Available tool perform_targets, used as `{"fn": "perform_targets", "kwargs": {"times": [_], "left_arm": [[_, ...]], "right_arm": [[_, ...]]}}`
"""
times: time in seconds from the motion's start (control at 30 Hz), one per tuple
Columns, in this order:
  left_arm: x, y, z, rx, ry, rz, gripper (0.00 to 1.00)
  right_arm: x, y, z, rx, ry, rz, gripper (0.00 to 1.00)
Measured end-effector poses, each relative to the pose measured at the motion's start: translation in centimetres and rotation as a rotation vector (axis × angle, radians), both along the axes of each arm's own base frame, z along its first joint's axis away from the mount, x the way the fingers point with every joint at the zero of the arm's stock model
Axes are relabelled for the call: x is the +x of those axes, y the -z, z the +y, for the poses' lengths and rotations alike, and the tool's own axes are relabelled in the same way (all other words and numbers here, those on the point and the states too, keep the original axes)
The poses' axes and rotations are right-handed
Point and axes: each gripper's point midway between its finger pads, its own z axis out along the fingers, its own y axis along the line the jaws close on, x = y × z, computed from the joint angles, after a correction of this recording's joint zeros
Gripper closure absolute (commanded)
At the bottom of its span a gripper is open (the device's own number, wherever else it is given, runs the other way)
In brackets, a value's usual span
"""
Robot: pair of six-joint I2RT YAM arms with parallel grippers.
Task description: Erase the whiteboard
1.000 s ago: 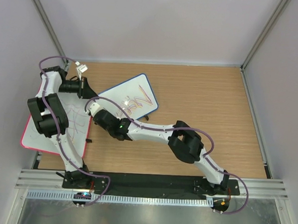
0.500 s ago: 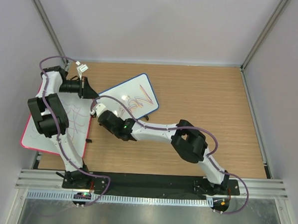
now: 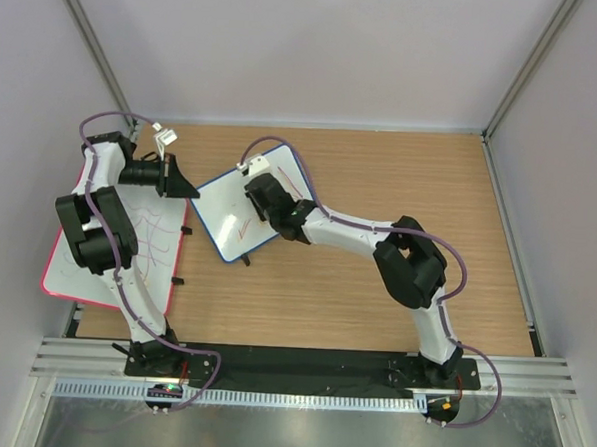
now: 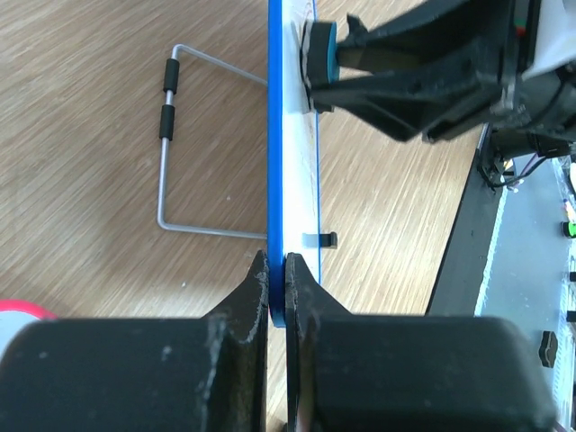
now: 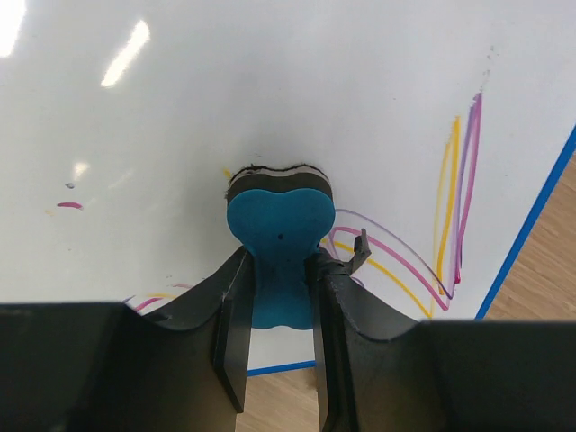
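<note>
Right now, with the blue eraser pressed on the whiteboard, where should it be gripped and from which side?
Grip the blue eraser at its narrow waist, behind the wider lobes, coming from the back, opposite the felt pad that faces the whiteboard. The handle narrows there, so a finger fits on either side, as the right gripper shows.

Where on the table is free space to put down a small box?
Widest bare wood: the right side of the brown wooden table, between the white-and-black right arm and the pale wall. Another patch: front centre, between the pink-framed whiteboard and that arm. The left is crowded around the small blue-framed whiteboard.
</note>
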Motion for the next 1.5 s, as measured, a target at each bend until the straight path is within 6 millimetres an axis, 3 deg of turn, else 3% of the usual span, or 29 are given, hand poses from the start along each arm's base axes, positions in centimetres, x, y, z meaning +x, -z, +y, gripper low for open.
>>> {"fn": "perform_targets", "kwargs": {"times": [0.13, 0.27, 0.33, 0.53, 0.63, 0.73, 0.8, 1.07, 1.2, 1.27, 1.33, 1.4, 1.5], "left_arm": [[0.0, 0.0, 0.0, 0.003, 0.004, -0.004, 1.00], [-0.2, 0.1, 0.1, 0.004, 0.001, 0.003, 1.00], [-0.2, 0.1, 0.2, 0.006, 0.000, 0.005, 1.00], [-0.2, 0.1, 0.3, 0.009, -0.002, 0.003, 1.00], [-0.3, -0.1, 0.2, 0.007, 0.000, 0.001, 1.00], [-0.3, -0.2, 0.1, 0.010, 0.007, -0.010, 1.00], [-0.2, -0.2, 0.0, 0.013, 0.010, -0.015, 1.00], [-0.3, -0.2, 0.0, 0.015, 0.013, -0.013, 1.00], [-0.3, -0.1, 0.1, 0.023, 0.016, -0.014, 1.00], [-0.3, -0.1, 0.0, 0.023, 0.016, -0.014, 1.00], [-0.4, -0.1, 0.0, 0.022, 0.016, -0.014, 1.00], [-0.4, -0.2, 0.0, 0.022, 0.016, -0.014, 1.00], [-0.5, -0.3, -0.1, 0.023, 0.018, -0.015, 1.00]], "right_arm": [[0.4, 0.0, -0.6, 0.016, 0.023, -0.001, 0.99], [-0.9, 0.1, 0.8, 0.004, -0.001, -0.018, 0.99], [-2.0, 0.0, 2.6, 0.000, -0.036, -0.030, 0.99], [-7.0, -1.3, 11.6, 0.046, -0.209, -0.074, 0.99], [-8.8, -1.1, 13.4, 0.038, -0.244, -0.073, 0.99], [-8.1, -1.1, 12.6, 0.028, -0.218, -0.067, 0.99], [-6.7, -1.0, 10.7, 0.031, -0.174, -0.060, 0.99], [1.5, 0.0, -3.4, 0.005, 0.108, -0.008, 0.99], [4.6, 0.3, -7.8, 0.003, 0.202, 0.002, 0.99], [4.9, 0.0, -8.2, -0.002, 0.212, 0.005, 0.99], [4.6, -0.9, -7.0, 0.003, 0.189, -0.006, 0.99], [4.0, -2.3, -4.1, 0.028, 0.137, -0.034, 0.99], [1.0, -3.7, 1.6, 0.067, 0.018, -0.057, 0.99]]}}
